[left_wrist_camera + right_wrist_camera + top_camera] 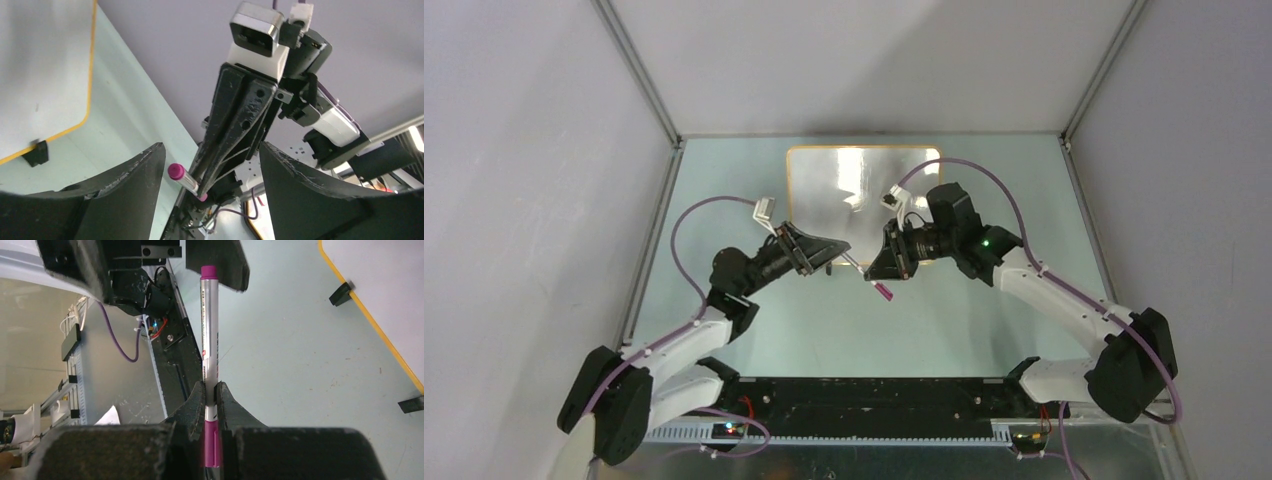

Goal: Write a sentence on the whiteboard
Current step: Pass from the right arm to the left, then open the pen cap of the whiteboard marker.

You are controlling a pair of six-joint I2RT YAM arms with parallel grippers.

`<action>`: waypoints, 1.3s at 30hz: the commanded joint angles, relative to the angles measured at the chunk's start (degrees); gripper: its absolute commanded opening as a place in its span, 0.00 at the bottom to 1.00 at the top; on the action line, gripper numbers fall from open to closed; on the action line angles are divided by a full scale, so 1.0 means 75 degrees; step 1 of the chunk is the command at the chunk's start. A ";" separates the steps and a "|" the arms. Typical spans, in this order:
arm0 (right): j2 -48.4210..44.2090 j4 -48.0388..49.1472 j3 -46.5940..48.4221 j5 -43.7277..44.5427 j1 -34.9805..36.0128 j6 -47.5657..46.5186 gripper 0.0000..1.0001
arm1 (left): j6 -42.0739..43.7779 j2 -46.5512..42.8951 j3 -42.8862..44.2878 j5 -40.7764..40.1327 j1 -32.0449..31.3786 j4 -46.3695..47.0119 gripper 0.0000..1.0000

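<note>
**Status: marker clamped in right gripper, left gripper open**

1. Right gripper (210, 390): the jaws are closed on the marker (210, 330). In the right wrist view the fingers pinch the silver barrel just above its lower magenta end. The marker runs straight up the centre of the frame, and its other magenta end is at the top.

2. Left gripper (211, 150): the jaws stand wide apart and hold nothing. In the left wrist view its two dark fingers (125, 195) fill the lower left and lower right of the frame. The right gripper and the marker lie in the gap between them. The free magenta end of the marker sits just beside the inner face of the lower-left finger. Contact cannot be confirmed.

3. Whiteboard (824, 185): it lies flat on the table (984, 330), in the upper centre of the top view, beyond both grippers. The right gripper overlaps its lower right part in that view. The surface appears glossy, and no writing can be made out on it. In the right wrist view it occupies the upper right corner, with an orange-yellow frame (370, 320) and two black clip feet (341, 293) at its edge. It is well apart from the marker.

4. Grippers: in the top view they face each other at frame centre, with the marker slanting between them, just below the whiteboard.
</note>
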 commanded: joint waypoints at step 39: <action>-0.0278 0.0250 -0.0154 -0.0831 -0.0097 0.0172 0.92 | 0.1097 -0.0891 0.0561 0.0264 -0.0497 -0.0876 0.00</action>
